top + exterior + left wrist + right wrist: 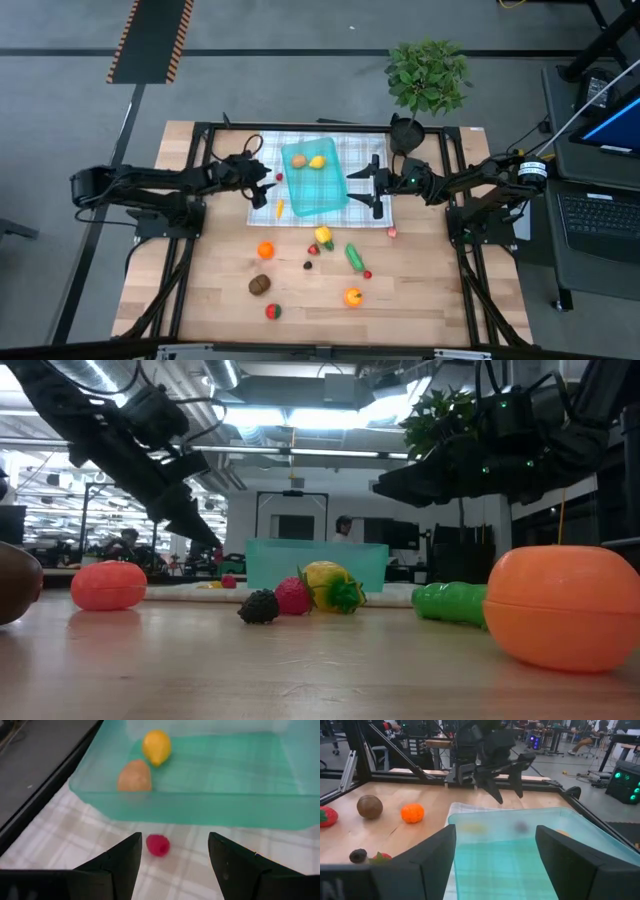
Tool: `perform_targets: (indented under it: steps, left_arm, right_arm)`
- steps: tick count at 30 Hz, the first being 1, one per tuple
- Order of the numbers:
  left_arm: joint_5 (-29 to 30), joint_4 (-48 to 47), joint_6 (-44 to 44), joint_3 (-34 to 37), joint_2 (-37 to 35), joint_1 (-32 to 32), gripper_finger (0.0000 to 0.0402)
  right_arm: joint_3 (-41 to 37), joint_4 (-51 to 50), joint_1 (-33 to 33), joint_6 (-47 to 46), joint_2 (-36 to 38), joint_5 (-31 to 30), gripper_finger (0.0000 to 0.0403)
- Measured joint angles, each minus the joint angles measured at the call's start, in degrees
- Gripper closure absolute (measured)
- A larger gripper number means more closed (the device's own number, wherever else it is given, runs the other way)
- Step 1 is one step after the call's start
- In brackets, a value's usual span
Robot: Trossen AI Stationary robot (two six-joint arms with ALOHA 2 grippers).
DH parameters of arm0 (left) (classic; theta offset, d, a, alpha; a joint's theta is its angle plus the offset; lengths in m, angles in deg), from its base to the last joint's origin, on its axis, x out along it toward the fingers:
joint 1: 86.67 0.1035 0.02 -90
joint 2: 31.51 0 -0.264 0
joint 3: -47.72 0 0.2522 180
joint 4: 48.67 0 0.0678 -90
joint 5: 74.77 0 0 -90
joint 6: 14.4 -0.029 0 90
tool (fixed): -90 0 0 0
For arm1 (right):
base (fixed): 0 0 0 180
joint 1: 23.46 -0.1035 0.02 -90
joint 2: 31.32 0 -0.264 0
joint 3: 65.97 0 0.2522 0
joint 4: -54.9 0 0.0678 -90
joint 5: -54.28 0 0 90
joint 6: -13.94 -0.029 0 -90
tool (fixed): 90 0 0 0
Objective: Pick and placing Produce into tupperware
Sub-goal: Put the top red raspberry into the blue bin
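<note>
Berry (pixel 158 845) beside the blue box (pixel 200 812) could roll off if the left gripper's (pixel 172 857) open fingers bump it.

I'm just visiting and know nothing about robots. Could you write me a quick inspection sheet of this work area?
Surface: wooden table with a checked cloth.
Job's things: teal container on the cloth holds a lemon and a brown potato; other toy produce lies on the wood.
More produce: red berry on the cloth beside the container.
Grippers: left gripper open, over the berry; right gripper open, empty, at the container's other side.
Cables: some run along the left arm.
Surroundings: potted plant, laptop, people in the background.
</note>
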Motion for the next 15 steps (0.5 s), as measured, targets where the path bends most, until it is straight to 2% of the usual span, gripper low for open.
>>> perform_targets:
  steps: [10,15]
  left_arm:
    - [-6.79,5.79,-1.83,0.00,8.03,6.34,0.0180]
    - [-7.27,8.13,-1.97,0.00,11.62,7.87,0.0180]
  right_arm:
    - [0.02,0.01,0.00,0.40,0.00,0.00,0.0128]
    - [0.02,0.00,0.00,0.47,0.00,0.00,0.0128]
